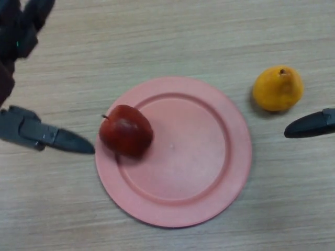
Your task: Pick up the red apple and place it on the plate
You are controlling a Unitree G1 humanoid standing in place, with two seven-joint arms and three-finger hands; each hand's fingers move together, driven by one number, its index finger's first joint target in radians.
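the pink plate (209, 193) fills the middle of the worktop (157, 42), its near rim closest to the robot. the red apple (126, 130) sits on the plate at about nine o'clock, resting over the raised rim at the left edge rather than in the flat centre, stem pointing toward ten o'clock. nothing else is in the plate. judged from this, the placing looks essentially done, though the apple could roll if nudged, since it perches on the sloped rim.

the apple looks firm, smooth and slightly glossy, of moderate weight; a slippery round skin like this is best taken across its widest girth, from opposite sides, rather than from the top near the stem.

the left hand (47, 137) shows at nine o'clock, just beside the apple but apart from it, with a straight finger pointing at the fruit and holding nothing. the right hand (311, 124) enters at three o'clock, only a dark straight fingertip showing, idle and empty.

farther back, at about two o'clock, a yellow pear (278, 88) stands on the worktop, well apart from the plate's rim and just beyond the right hand.
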